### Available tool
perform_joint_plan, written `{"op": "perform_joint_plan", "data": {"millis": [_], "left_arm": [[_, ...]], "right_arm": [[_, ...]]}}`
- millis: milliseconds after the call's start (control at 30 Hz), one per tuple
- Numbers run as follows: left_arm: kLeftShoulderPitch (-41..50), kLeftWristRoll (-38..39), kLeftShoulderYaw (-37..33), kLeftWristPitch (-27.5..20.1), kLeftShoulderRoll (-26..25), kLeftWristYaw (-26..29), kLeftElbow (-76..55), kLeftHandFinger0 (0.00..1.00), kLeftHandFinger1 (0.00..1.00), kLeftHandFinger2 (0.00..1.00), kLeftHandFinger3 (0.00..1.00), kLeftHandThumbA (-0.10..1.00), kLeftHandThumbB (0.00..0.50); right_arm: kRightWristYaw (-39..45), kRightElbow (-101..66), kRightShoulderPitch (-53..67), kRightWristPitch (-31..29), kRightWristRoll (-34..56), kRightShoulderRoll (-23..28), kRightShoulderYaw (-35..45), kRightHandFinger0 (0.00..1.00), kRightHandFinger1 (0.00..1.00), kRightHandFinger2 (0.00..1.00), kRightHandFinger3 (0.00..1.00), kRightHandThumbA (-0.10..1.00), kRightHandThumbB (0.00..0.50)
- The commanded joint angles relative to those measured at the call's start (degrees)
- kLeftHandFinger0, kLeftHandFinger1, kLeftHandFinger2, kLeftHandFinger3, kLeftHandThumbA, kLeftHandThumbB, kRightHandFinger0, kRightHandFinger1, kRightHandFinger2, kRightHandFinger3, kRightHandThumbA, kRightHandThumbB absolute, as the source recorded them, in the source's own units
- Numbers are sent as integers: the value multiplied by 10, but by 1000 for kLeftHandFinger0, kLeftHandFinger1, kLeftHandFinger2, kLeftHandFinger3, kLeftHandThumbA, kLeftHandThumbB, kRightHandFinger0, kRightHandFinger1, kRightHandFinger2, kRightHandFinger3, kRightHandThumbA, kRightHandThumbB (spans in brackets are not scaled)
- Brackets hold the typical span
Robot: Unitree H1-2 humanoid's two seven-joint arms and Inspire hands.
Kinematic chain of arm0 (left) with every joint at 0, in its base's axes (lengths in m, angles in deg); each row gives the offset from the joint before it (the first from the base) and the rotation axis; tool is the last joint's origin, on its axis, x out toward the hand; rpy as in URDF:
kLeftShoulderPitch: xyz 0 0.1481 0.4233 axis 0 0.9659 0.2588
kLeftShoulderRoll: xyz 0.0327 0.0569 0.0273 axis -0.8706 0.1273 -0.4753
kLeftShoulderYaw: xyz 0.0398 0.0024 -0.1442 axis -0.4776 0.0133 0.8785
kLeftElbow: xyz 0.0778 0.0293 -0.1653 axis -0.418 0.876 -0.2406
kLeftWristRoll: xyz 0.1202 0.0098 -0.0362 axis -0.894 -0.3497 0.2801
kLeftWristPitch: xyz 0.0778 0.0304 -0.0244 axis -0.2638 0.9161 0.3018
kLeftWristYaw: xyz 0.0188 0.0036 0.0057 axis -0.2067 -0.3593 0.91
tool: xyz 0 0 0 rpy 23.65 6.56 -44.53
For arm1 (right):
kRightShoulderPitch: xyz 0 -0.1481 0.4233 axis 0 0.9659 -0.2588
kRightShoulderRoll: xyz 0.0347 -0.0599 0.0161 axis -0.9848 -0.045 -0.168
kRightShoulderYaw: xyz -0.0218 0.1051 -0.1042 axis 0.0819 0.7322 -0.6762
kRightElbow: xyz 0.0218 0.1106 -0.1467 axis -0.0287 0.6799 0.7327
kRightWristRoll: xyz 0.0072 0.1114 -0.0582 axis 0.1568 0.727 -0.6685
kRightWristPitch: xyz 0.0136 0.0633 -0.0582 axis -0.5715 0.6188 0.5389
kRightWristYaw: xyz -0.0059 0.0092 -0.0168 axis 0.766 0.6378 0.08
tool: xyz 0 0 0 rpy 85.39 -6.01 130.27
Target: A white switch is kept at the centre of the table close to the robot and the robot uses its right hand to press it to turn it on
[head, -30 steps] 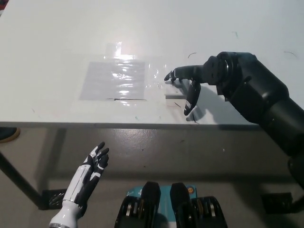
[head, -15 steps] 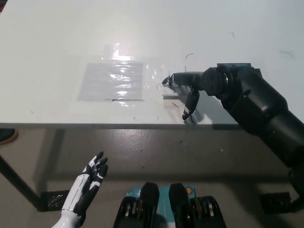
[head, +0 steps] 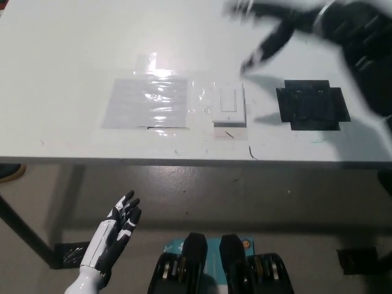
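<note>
While right hand (head: pixel 275 27) blurs at upper right, fingers apparently spread, grip uncertain, flat rectangular white switch (head: pixel 229 105) lies below-left, apart. White left hand (head: pixel 116 229) open, lower left.

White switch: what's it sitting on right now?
The white switch lies flat on the white table, beside a clear taped sheet. What is beneath it is hidden. The blurred right hand is raised, not covering it.
</note>
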Motion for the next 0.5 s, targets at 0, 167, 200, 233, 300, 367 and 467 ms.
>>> {"op": "perform_joint_plan", "data": {"millis": [0, 167, 200, 233, 300, 367, 467], "left_arm": [[-15, 8, 4, -17, -5, -7, -9, 1000, 1000, 1000, 1000, 819, 82], [-24, -7, 4, -5, -6, 1, -12, 1000, 1000, 1000, 1000, 836, 92], [-28, -7, 5, -4, -8, 1, -12, 1000, 1000, 1000, 1000, 836, 83], [-34, -6, 7, -3, -10, 1, -12, 1000, 1000, 1000, 1000, 836, 78], [-43, -4, 8, -1, -11, -1, -11, 1000, 1000, 1000, 1000, 837, 71], [-46, -3, 8, -5, -10, 0, -9, 1000, 1000, 1000, 1000, 833, 61], [-60, 8, 12, -6, -11, -5, -6, 1000, 1000, 1000, 1000, 819, 57]], "right_arm": [[-23, -128, -57, 33, 100, 44, 115, 1000, 1000, 1000, 1000, 1000, 271], [16, -287, -18, 70, 185, 98, 215, 1000, 1000, 1000, 1000, 1000, 280], [19, -315, -2, 70, 207, 110, 230, 1000, 1000, 1000, 1000, 1000, 285], [20, -358, 27, 70, 239, 130, 250, 1000, 1000, 1000, 1000, 1000, 276], [3, -450, 100, 70, 315, 172, 284, 1000, 1000, 1000, 1000, 1000, 271], [-40, -521, 183, 70, 390, 199, 315, 1000, 1000, 1000, 1000, 1000, 288], [-96, -624, 322, 70, 489, 213, 380, 1000, 1000, 1000, 1000, 1000, 284]]}}
